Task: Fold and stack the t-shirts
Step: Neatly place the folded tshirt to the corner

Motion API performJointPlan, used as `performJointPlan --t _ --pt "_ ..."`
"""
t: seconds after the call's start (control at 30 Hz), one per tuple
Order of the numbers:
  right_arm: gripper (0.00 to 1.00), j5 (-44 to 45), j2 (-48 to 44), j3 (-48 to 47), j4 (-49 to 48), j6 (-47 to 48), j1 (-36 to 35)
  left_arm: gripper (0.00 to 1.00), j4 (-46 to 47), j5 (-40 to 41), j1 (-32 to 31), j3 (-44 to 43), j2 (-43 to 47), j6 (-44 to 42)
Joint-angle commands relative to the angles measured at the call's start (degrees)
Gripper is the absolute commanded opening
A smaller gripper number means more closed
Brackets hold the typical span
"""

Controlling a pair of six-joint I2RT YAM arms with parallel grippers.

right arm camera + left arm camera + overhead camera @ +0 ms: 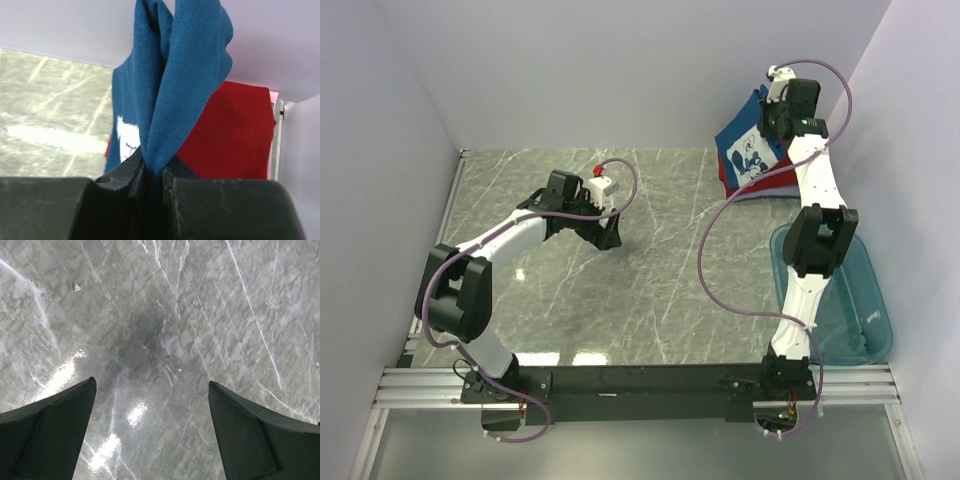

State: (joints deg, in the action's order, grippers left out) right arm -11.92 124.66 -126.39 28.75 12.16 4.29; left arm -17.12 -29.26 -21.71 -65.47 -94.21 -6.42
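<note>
The dark blue t-shirt with a white print lies at the far right corner of the table, one part lifted. My right gripper is shut on a fold of that blue cloth, which hangs pinched between the jaws. The red t-shirt lies under and behind the blue one; its edge shows in the top view. A pale pink strip shows at the red shirt's right edge. My left gripper is open and empty above the bare marble table, near the middle left.
The translucent teal tub stands at the right, beside the right arm's base. White walls close the table at the back and both sides. A metal rail runs along the near edge.
</note>
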Motion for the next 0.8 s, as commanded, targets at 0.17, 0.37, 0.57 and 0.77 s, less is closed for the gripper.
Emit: performJointPlan --t 0.17,0.37,0.57,0.77 --pt "0.02 -0.5 3.2 -1.7 -6.2 3.1 3.1 1.00 -1.6 -0.5 -0.1 -5.4 -2.5 -0.4" --pt "0.56 5.7 4.9 -3.5 -8.0 3.4 4.3 0.99 -4.0 2.2 -0.1 -7.9 -3.5 -1.2" --pt "0.85 7.4 3.6 -4.6 -8.9 4.0 6.3 0.99 -5.5 1.4 1.6 -10.1 -3.6 0.6" --pt "0.88 4.9 -1.0 -2.9 -6.7 2.4 6.7 0.99 -4.3 -1.3 5.0 -10.3 -1.0 6.0"
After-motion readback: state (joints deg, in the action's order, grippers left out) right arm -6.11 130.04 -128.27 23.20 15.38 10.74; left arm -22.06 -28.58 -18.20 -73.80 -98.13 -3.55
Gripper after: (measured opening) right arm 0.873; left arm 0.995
